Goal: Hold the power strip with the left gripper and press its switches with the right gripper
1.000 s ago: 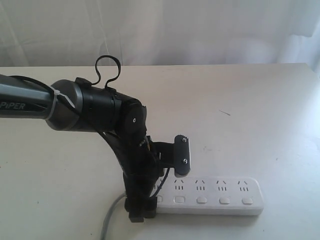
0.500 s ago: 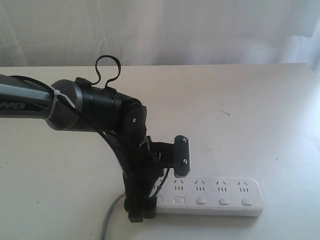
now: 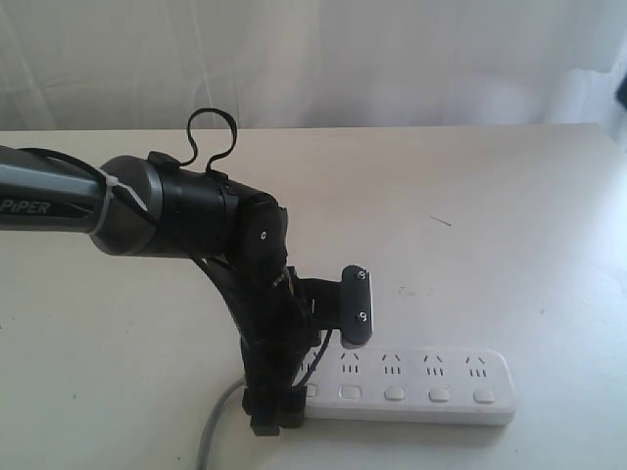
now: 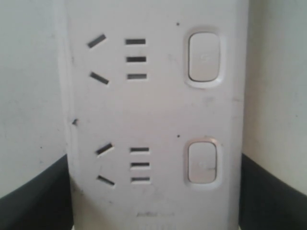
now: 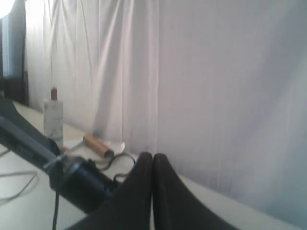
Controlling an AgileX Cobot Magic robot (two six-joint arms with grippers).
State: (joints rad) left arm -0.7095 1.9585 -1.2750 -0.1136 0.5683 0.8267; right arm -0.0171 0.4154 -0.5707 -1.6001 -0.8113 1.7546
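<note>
Looking across a wide, pale cream tabletop, matt and almost bare, with only a small dark mark toward the far right. Behind its far edge, finding a white curtain in soft folds, lit from behind and closing the whole back of the room.

Near the front edge, a little right of the middle, finding the power strip: white, flat on the surface, long side running left to right. Along its near side, seeing the switches in one row, and at its left end a grey cord leaving toward the near edge.

Coming in from the left on a black arm with a grey sleeve, seeing the left gripper over the left end of the strip. Holding it across the width with the fingers, one at the far edge and one at the near edge. In the left wrist view, seeing both dark fingers meet the two long edges, with two of the switches beside two socket groups.

In the right wrist view, seeing the right gripper raised off the tabletop, its fingers pressed together with no gap. Beyond it, noticing the same white curtain, a clear bottle standing near it, and a wooden-handled tool lying close by.
</note>
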